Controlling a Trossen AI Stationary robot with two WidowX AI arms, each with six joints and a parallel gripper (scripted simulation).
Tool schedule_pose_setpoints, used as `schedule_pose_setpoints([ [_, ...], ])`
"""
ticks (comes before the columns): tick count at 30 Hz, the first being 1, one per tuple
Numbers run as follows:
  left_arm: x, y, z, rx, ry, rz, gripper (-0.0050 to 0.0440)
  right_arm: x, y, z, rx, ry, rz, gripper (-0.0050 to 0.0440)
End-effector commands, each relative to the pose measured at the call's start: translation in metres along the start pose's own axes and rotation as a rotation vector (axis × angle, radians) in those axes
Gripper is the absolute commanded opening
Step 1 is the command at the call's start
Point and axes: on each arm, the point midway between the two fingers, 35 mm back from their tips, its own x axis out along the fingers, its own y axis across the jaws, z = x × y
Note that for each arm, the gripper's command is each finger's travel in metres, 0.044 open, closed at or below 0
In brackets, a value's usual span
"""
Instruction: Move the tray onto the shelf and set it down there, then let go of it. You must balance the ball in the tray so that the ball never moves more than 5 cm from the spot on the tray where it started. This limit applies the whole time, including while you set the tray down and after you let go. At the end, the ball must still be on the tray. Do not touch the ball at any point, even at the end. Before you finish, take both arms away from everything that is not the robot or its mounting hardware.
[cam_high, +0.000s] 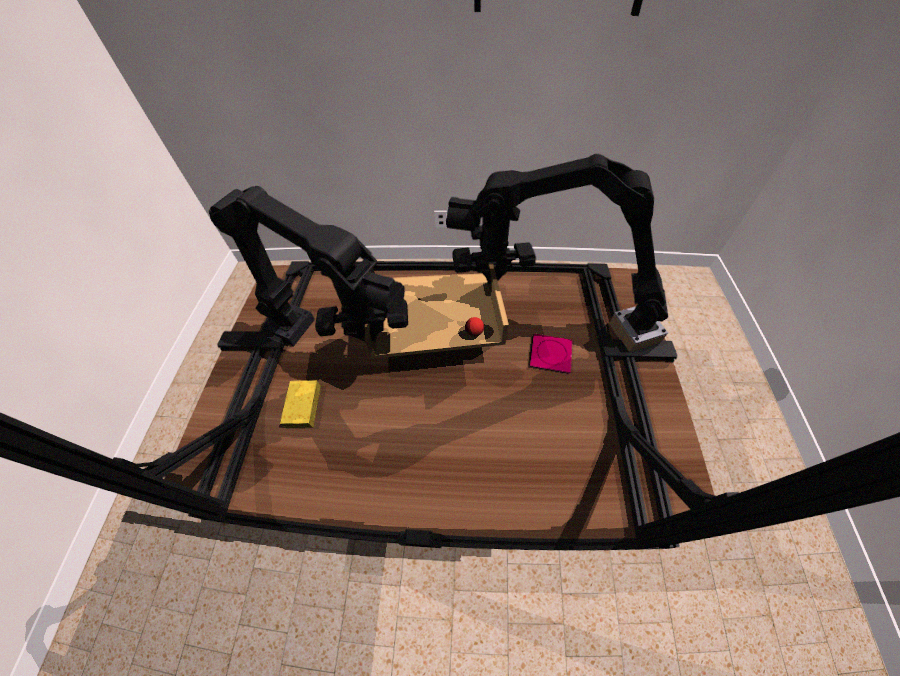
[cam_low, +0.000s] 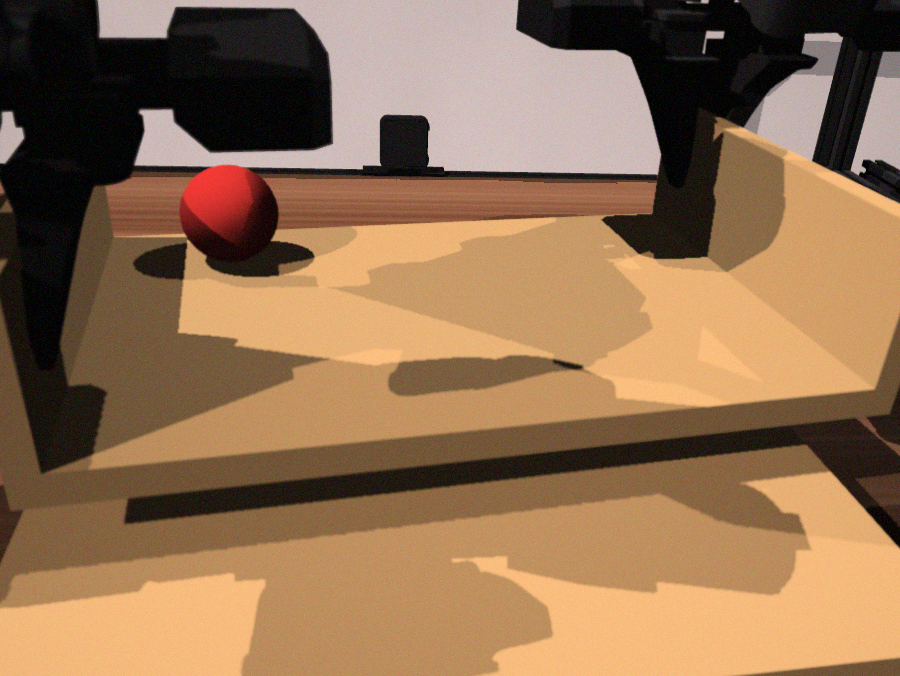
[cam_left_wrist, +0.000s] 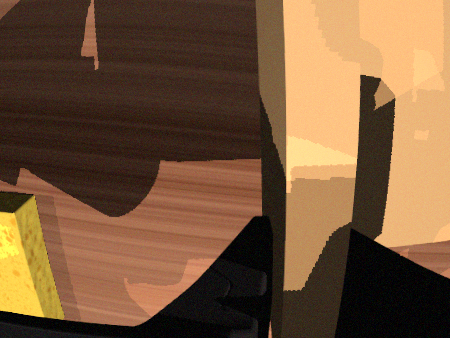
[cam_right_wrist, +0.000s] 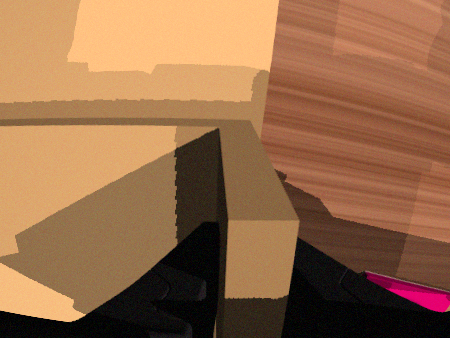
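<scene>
The left hand (cam_high: 374, 342) (cam_low: 702, 149) (cam_left_wrist: 288, 230) and right hand (cam_high: 493, 287) (cam_low: 43, 349) (cam_right_wrist: 237, 237) clamp opposite end walls of the tan rectangular tray (cam_high: 436, 327) (cam_low: 436, 448) (cam_left_wrist: 320, 225) (cam_right_wrist: 260, 255), near the tan flat shelf (cam_high: 436, 285) (cam_low: 109, 633). The red ball (cam_high: 474, 325) (cam_low: 229, 212) rests inside, toward the right hand.

The ball (cam_high: 474, 325) (cam_low: 229, 212) sits in the tray (cam_high: 429, 328) (cam_low: 465, 312) (cam_left_wrist: 320, 115) (cam_right_wrist: 262, 257), above the shelf (cam_low: 407, 625)

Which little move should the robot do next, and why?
I'd ease the tray slowly toward the back wall, both arms together, keeping it flat. It hangs above the shelf, whose back part sticks out from under it. The red ball could probably roll if the tray tips.
</scene>
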Motion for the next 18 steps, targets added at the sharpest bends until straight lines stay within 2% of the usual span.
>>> schedule_pose_setpoints([
  [1,0.0016,0.0000,0.0019,0.000,-0.019,-0.005,0.0020,-0.0032,0.0001,0.0011,0.000,-0.020,-0.004,0.0020],
  [11,-0.0033,-0.0007,0.0057,0.000,0.031,0.004,0.0020,0.0017,-0.0007,0.0050,0.000,0.029,0.005,0.0020],
  [18,0.0017,-0.0009,0.0074,0.000,-0.019,-0.006,0.0020,-0.0034,-0.0009,0.0067,0.000,-0.021,-0.005,0.0020],
])
